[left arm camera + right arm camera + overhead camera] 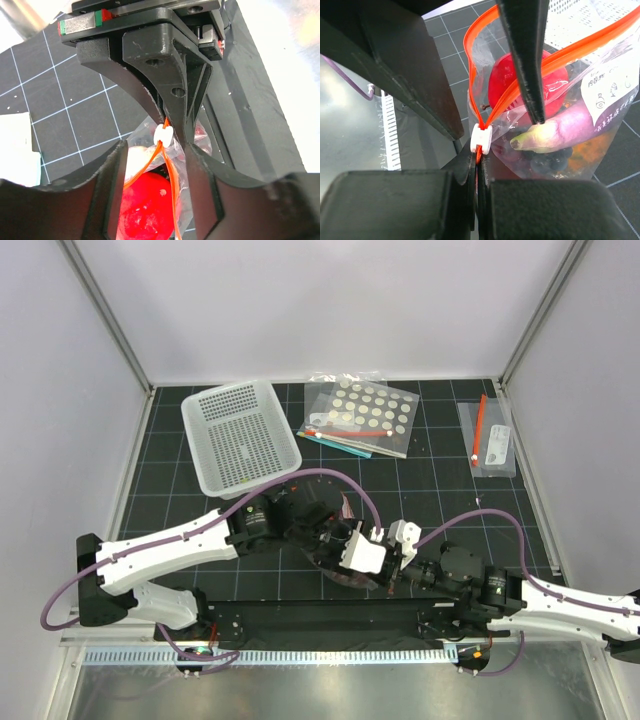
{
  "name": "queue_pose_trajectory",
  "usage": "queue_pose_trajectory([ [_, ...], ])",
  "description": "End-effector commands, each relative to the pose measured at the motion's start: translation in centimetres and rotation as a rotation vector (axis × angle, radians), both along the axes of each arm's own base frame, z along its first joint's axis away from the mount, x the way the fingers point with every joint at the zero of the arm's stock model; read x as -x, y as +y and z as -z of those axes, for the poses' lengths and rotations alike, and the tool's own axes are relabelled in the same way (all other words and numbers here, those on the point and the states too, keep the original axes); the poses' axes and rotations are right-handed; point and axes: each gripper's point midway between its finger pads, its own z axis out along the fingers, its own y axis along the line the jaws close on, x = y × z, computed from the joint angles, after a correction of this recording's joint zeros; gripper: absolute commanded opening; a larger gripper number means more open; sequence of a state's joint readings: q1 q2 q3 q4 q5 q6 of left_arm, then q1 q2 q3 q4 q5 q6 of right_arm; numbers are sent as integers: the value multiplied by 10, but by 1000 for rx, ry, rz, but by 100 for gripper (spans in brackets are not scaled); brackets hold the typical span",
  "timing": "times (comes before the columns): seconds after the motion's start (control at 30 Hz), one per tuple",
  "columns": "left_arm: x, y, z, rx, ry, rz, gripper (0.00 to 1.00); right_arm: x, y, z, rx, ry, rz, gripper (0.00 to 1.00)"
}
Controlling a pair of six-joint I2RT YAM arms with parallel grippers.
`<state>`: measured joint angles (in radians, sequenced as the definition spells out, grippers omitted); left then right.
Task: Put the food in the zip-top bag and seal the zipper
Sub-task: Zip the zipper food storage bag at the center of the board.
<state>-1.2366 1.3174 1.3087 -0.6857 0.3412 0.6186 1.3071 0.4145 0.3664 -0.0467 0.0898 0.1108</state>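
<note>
Zip-top bag at 6 o'clock on tabletop, between both arms. Inside: red apple, grape bunch, orange pineapple partly hidden. Right claw closed, pinching zipper end just beside white slider. Zipper strips apart, mouth not sealed. Left claw open, fingers on both sides of bag mouth, not clamping. White basket at 10 o'clock.
</note>
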Motion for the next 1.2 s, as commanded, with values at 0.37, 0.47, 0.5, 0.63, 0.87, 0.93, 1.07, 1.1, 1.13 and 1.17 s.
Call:
queue_pose_trajectory([
  [0.37,8,-15,-10,17,75,11,47,0,3,-28,-96,-31,-6,1],
  [0.47,8,-14,-12,22,77,13,38,0,3,-28,-95,-32,-6,1],
  [0.5,9,-14,-12,23,81,13,38,0,3,-29,-97,-31,-4,1],
  [0.63,12,-14,-16,33,88,23,35,1,3,-28,-96,-31,-7,1],
  [0.87,1,-13,-15,22,77,-52,0,-2,1,-29,-99,-32,8,1],
  [0.93,-5,-10,-14,28,60,-93,0,-4,-3,-32,-116,-37,28,1],
  [1.07,-16,-8,-23,91,43,-155,0,-7,-12,-37,-164,-49,56,1],
  [1.1,-19,-6,-24,99,48,-177,0,-6,-16,-42,-186,-55,58,1],
  [1.13,-24,-4,-30,124,37,-202,0,-8,-18,-41,-189,-55,73,1],
  [1.17,-27,-2,-29,126,39,-221,0,-9,-20,-41,-193,-56,79,1],
])
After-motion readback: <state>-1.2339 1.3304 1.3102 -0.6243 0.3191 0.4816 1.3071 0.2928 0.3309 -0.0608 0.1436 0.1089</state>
